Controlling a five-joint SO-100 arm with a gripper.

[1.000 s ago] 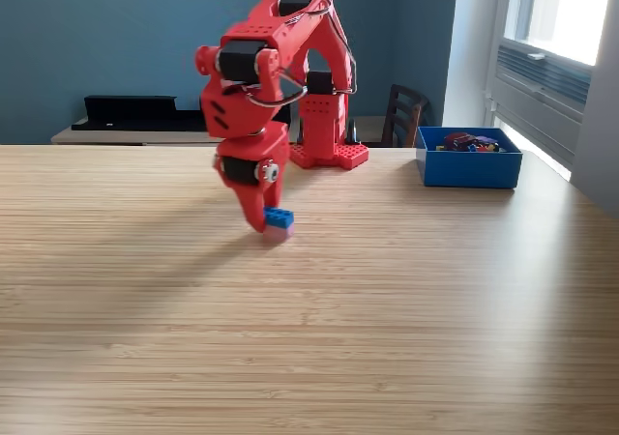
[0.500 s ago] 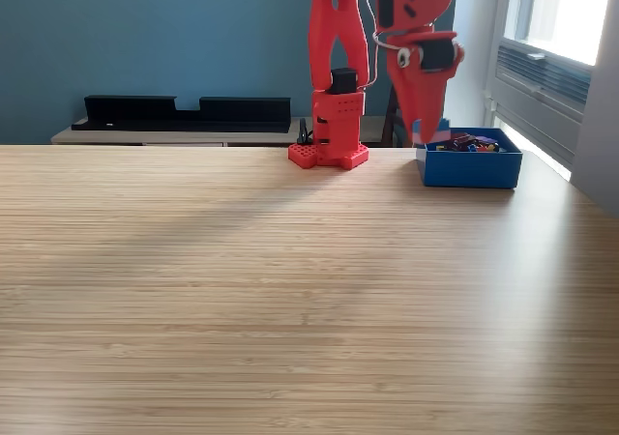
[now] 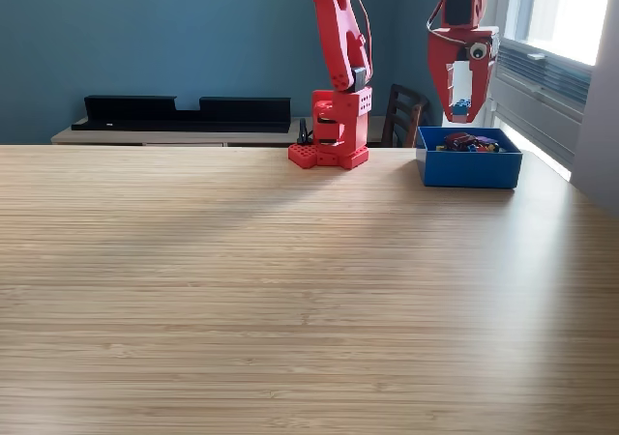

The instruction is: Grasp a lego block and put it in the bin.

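Blue and shallow, one bin [image 3: 469,167] sits far right on the table [image 3: 290,290], several blocks inside. We see one gripper [image 3: 460,114] above it, pinching a blue block [image 3: 461,107].

The tabletop [image 3: 290,290] is pale wood with fine straight grain running across it, smooth and satin, catching a soft sheen where the window light falls. The arm [image 3: 338,77] and its pincer [image 3: 461,106] look like matt red plastic with a slightly layered, printed surface; the studded base [image 3: 329,155] matches them. The bin [image 3: 471,167] is smooth blue plastic, faintly glossy along its rim. The long tray [image 3: 184,112] behind is matt black.
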